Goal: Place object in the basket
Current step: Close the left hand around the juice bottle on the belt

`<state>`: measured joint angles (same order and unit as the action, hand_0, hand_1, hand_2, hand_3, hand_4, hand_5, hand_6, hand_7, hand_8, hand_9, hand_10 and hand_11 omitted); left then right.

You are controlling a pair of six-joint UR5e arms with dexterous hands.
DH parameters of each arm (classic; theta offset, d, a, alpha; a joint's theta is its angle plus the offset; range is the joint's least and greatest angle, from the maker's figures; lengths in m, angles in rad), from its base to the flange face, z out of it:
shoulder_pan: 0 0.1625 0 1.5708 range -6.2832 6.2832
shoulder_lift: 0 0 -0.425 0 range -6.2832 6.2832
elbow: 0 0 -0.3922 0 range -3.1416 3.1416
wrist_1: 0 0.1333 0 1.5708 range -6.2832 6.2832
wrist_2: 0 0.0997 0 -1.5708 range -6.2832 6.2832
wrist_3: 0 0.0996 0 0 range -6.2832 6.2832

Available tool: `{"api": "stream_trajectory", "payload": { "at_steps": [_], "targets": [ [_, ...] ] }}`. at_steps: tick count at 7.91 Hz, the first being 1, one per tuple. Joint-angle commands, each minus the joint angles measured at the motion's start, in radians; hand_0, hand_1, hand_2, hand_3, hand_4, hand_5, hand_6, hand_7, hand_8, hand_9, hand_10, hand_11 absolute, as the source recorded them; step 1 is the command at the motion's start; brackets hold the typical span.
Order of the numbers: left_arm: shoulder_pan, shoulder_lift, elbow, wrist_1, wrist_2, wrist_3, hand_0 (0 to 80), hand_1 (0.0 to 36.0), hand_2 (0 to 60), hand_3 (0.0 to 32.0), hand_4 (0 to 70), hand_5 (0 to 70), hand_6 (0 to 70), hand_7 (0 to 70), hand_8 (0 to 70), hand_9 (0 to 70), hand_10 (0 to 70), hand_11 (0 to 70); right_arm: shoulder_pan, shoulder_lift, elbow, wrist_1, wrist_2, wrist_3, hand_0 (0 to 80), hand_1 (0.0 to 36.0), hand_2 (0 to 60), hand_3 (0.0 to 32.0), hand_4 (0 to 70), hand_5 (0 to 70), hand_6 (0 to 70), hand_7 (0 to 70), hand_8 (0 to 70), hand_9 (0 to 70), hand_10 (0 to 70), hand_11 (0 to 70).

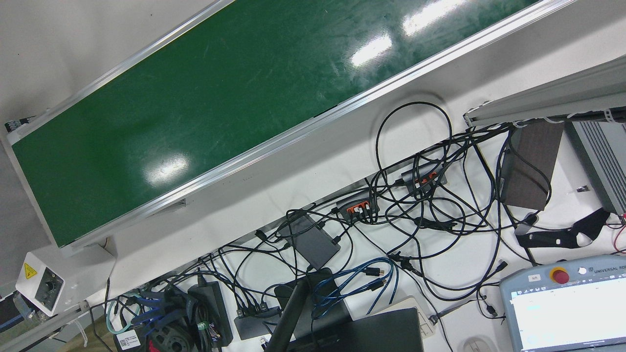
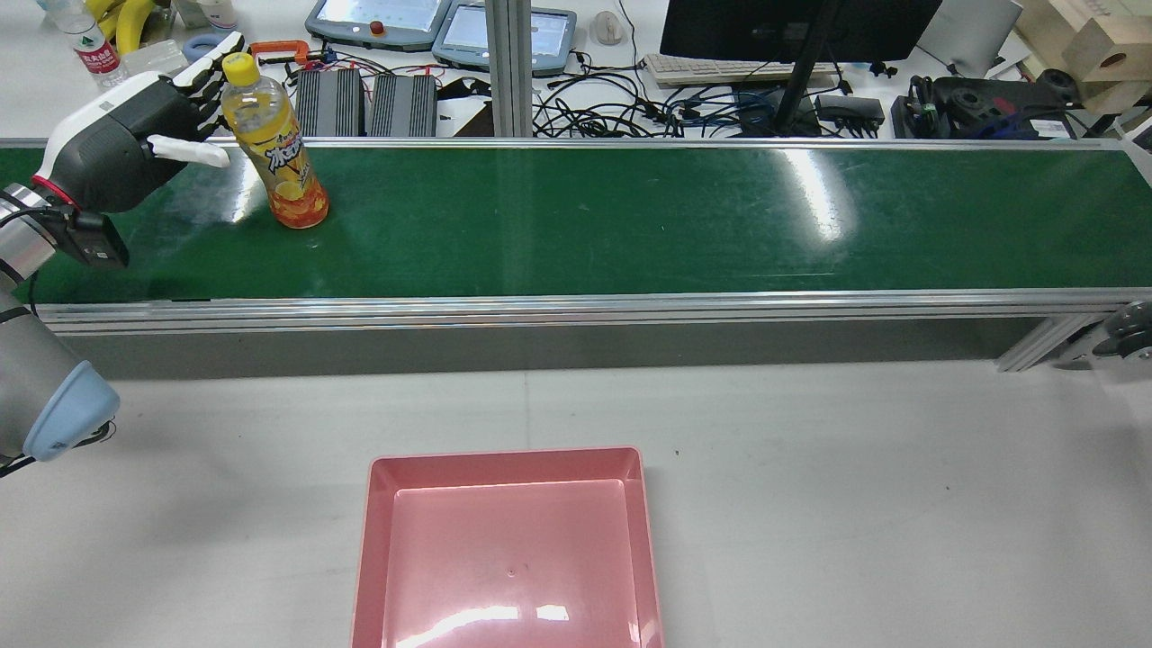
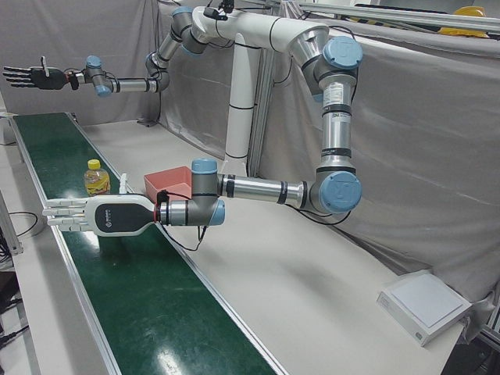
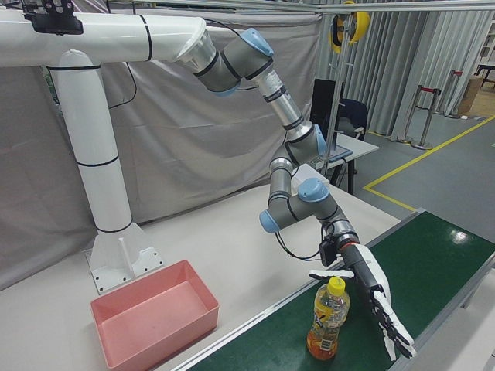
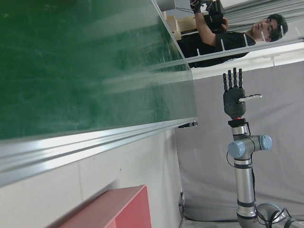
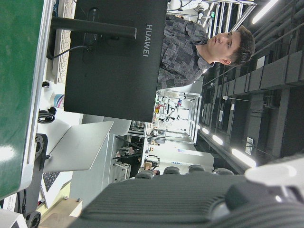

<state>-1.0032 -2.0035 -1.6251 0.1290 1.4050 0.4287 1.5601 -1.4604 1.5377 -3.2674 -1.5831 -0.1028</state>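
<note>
An upright yellow-capped orange drink bottle (image 2: 281, 157) stands on the green conveyor belt (image 2: 630, 216) near its left end. My left hand (image 2: 135, 135) is open right beside it, the palm facing the bottle; the fingers (image 2: 209, 65) reach behind the cap and are not closed on it. The right-front view shows this same hand (image 4: 377, 297) flat next to the bottle (image 4: 326, 321). My right hand (image 3: 31, 76) is open, held high in the air at the belt's far end, fingers spread. The pink basket (image 2: 504, 455) lies empty on the white table in front of the belt.
Beyond the belt a desk carries a monitor (image 2: 792, 27), teach pendants (image 2: 378, 20), cables and power boxes (image 2: 360, 103). A person (image 6: 209, 45) stands past that desk. An aluminium post (image 2: 508, 63) rises behind the belt's middle.
</note>
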Motion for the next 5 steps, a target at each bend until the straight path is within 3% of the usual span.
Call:
{"api": "stream_trajectory", "payload": {
  "at_steps": [1,5],
  "targets": [
    [0.046,-0.003,-0.001,-0.002,-0.001,0.002,44.4,9.4,0.0,0.0,0.0,1.5,0.0,0.0,0.0,1.8,6.2,10.5,0.0,-0.001,0.001,0.0,0.0,0.0,0.0,0.0,0.0,0.0,0.0,0.0,0.0,0.0,0.0,0.0,0.0,0.0],
    [0.045,-0.005,-0.004,-0.011,-0.017,-0.013,43.4,9.8,4.8,0.0,0.0,5.2,0.0,0.0,2.6,6.1,8.4,13.5,0.002,0.0,0.001,0.0,0.0,0.0,0.0,0.0,0.0,0.0,0.0,0.0,0.0,0.0,0.0,0.0,0.0,0.0]
  ]
}}
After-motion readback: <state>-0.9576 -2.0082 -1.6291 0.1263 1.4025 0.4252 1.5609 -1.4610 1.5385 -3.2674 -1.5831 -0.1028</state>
